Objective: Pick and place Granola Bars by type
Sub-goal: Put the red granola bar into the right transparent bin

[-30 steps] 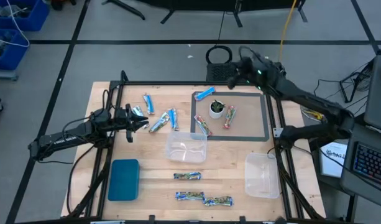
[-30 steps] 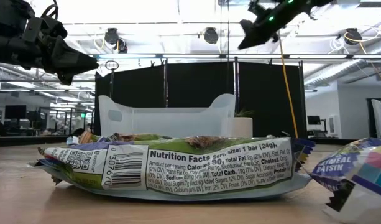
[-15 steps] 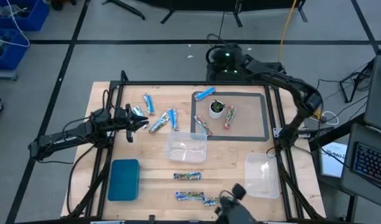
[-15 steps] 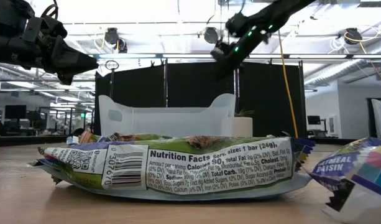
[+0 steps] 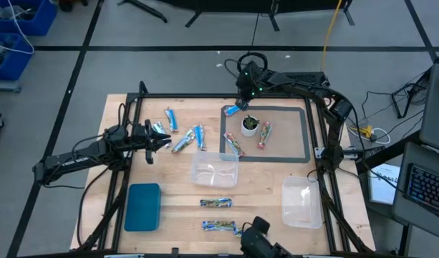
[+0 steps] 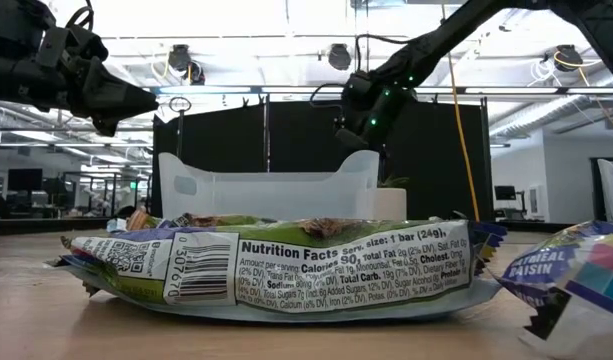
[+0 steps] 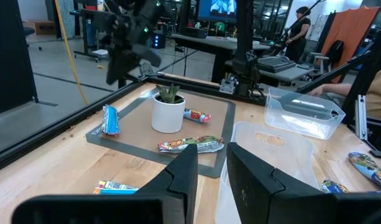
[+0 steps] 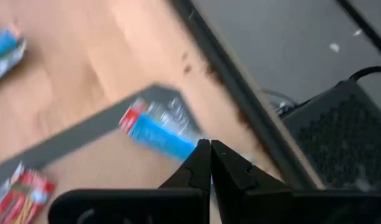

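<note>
Granola bars lie flat on the table. Blue ones (image 5: 170, 118) (image 5: 199, 136) and silvery-green ones (image 5: 182, 143) sit at the left. One blue bar (image 5: 235, 109) and two red ones (image 5: 264, 134) (image 5: 233, 145) lie on the grey mat. Patterned ones (image 5: 215, 203) (image 5: 219, 226) are near the front edge. My right gripper (image 5: 242, 93) (image 8: 210, 149) is shut and hovers just above the mat's blue bar (image 8: 159, 127), touching nothing. My left gripper (image 5: 162, 140) (image 7: 212, 168) waits narrowly open and empty, beside the left bars.
A white pot with a green plant (image 5: 249, 124) stands on the grey mat (image 5: 298, 147) close to my right gripper. Two clear tubs (image 5: 214, 170) (image 5: 301, 201) and a blue tray (image 5: 142, 206) sit nearer the front. A dark object (image 5: 258, 240) shows at the near edge.
My right gripper has swung from beyond the table's far right toward the left and come down over the blue bar at the mat's far left corner. The bars have not moved.
</note>
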